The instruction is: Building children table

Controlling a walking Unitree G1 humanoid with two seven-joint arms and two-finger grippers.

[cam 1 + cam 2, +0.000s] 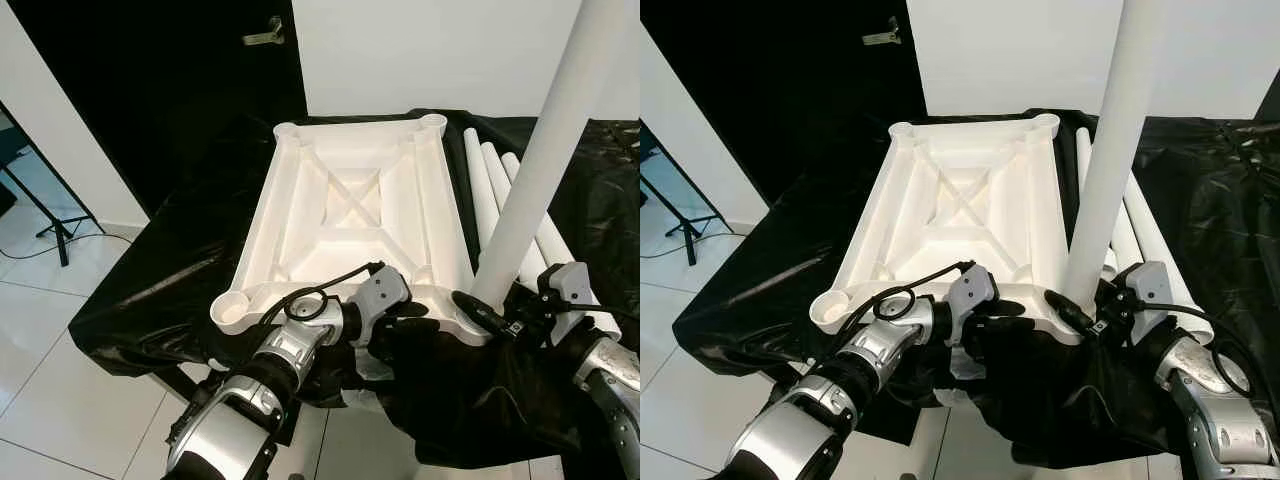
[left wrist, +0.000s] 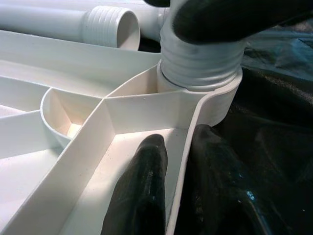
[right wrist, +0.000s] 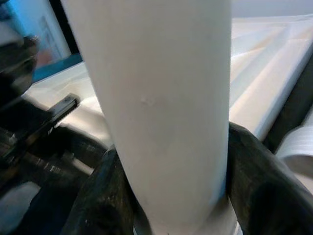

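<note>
A white plastic tabletop [image 1: 350, 200] lies upside down on a black cloth [image 1: 180, 260], its ribs and round corner sockets facing up. A white table leg [image 1: 545, 150] stands upright in the near right corner socket. My right gripper [image 1: 490, 310] is shut on the leg low down, one black finger [image 3: 254, 181] on each side of it. The leg's threaded end [image 2: 200, 68] sits in the socket. My left gripper [image 1: 400, 325] is clamped on the tabletop's near rim [image 2: 183, 156] beside that corner, with one finger [image 2: 139, 191] inside the rim.
Three spare white legs [image 1: 490, 190] lie along the tabletop's right side, one with a threaded end [image 2: 107, 27]. A black door [image 1: 200, 80] with a handle [image 1: 265, 32] stands behind. A tripod stand [image 1: 50, 215] is at the left on white floor tiles [image 1: 60, 400].
</note>
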